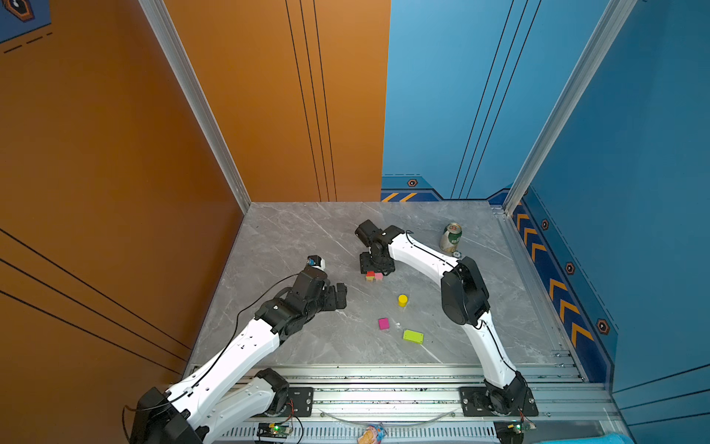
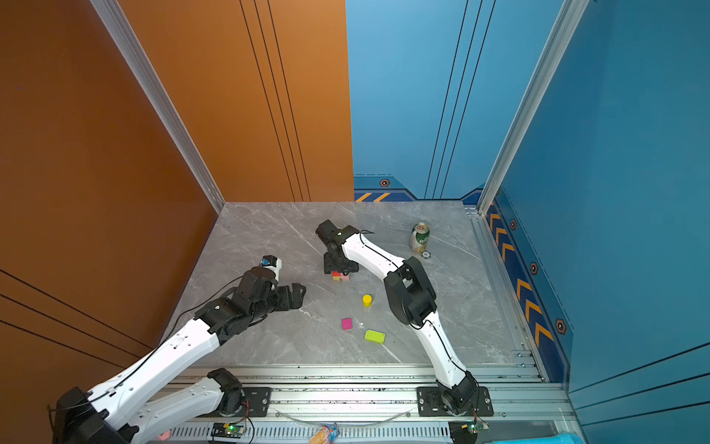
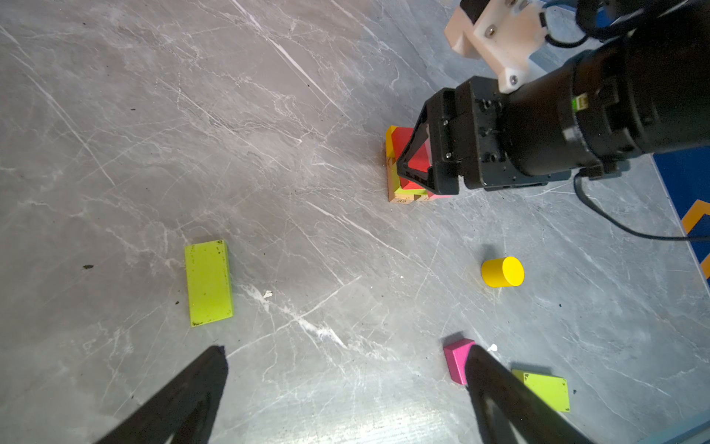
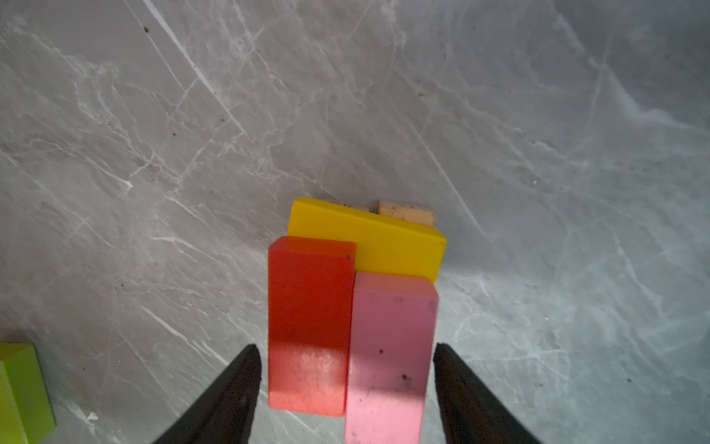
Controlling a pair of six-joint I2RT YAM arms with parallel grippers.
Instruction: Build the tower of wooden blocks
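Top views: tower (image 1: 374, 276) sits low on the grey table (image 1: 292, 238), red-orange and pink showing on top. Right gripper (image 1: 376, 266) is directly over the tower, pointing down. Yellow cylinder (image 1: 402, 300) stands upright, apart from the tower on the side toward the arm bases. Magenta cube (image 1: 383, 323) and lime-green slab (image 1: 413, 336) lie farther from the tower the same way, near each other, not touching. Drink can (image 1: 451, 237) is upright, well apart from the tower, to its right and toward the back wall. Left gripper (image 1: 338, 296) is left of the tower and apart from it, over the table. Left wrist view: the left claw's fingers (image 3: 184, 403) are spread wide with nothing between them; the magenta cube is partly behind one finger. The right claw straddles the tower top. A second lime-green block (image 3: 208, 282) lies flat, well apart from the tower. Right wrist view: red-orange block (image 4: 309, 326) and pink block (image 4: 388, 357) lie side by side, touching, across a yellow block (image 4: 369, 242) of the tower, with a tan bar (image 4: 407, 213) end showing beneath. The right claw is partly open, one finger (image 4: 230, 396) each side of that pair; a sliver of table shows beside the red-orange block, and contact on the pink side cannot be told
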